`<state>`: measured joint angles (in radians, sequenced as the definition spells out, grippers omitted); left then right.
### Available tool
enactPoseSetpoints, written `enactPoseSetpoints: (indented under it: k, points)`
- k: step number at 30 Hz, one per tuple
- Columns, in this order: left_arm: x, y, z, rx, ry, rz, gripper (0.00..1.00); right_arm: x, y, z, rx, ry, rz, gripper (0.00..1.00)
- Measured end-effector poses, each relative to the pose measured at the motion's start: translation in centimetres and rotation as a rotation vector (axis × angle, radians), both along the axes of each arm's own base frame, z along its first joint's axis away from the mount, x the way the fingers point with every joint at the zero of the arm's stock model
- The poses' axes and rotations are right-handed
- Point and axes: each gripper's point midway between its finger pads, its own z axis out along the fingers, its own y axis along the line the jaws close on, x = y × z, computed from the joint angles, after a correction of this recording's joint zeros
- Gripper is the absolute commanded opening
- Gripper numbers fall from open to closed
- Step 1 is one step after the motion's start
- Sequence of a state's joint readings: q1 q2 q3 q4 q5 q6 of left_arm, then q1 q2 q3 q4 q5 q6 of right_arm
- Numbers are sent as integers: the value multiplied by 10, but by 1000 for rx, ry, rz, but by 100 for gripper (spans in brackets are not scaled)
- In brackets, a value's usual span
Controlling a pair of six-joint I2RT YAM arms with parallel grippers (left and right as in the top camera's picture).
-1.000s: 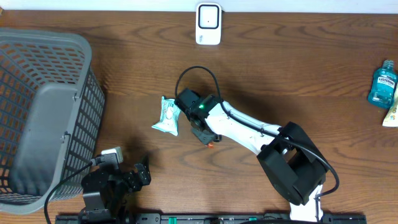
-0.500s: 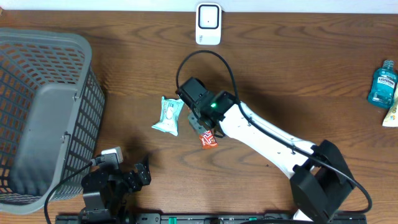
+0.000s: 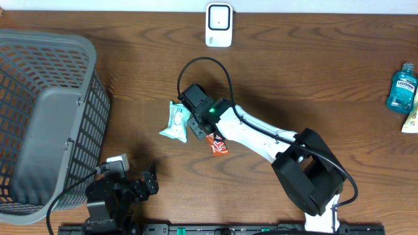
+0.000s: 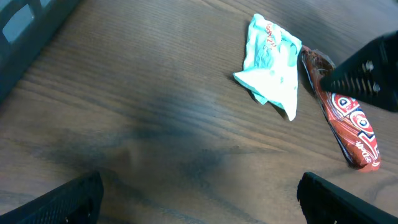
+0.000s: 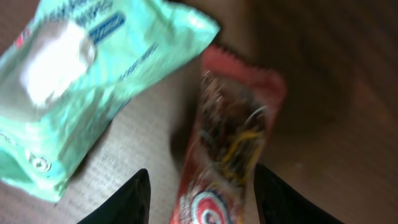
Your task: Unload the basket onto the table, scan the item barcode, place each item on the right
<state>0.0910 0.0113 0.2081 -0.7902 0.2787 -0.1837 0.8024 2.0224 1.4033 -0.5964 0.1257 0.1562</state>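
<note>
While the red snack bar (image 5: 233,124) lies flat on the surface (image 3: 313,78), touching or just right of the green wipes packet (image 3: 175,123), the step in hand looks like the pick-up. The right gripper (image 5: 200,186) has its jaws half apart astride the bar's far end, not yet pinching (wood shows beside one finger). Next they must close, lift, and set the bar back down beside the wipes packet, turned lengthwise. The right arm stretches left across the middle, wrist tipped down. The left gripper (image 4: 199,199) rests at the near edge, jaws wide and empty.
</note>
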Motion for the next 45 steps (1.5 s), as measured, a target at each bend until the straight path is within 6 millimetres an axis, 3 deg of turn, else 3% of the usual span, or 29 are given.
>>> enactPoseSetpoints:
  k: [12, 19, 27, 33, 36, 39, 45]
  points:
    - [0, 0, 0, 0, 0, 0, 98, 4, -9, 0, -38, -23, -28, 36]
    - [0, 0, 0, 0, 0, 0, 98, 1, -20, -17, -44, -14, -48, 32]
    - [0, 0, 0, 0, 0, 0, 98, 5, -22, -21, -28, -26, -61, 2]
    - [0, 0, 0, 0, 0, 0, 98, 4, -22, -22, -26, -23, -62, 1]
    - [0, 0, 0, 0, 0, 0, 98, -2, -25, -22, -15, 44, -59, 1]
    - [0, 0, 0, 0, 0, 0, 98, -17, -30, -16, 50, 219, -42, 1]
    - [0, 0, 0, 0, 0, 0, 98, -24, -32, 24, 405, 524, 19, 1]
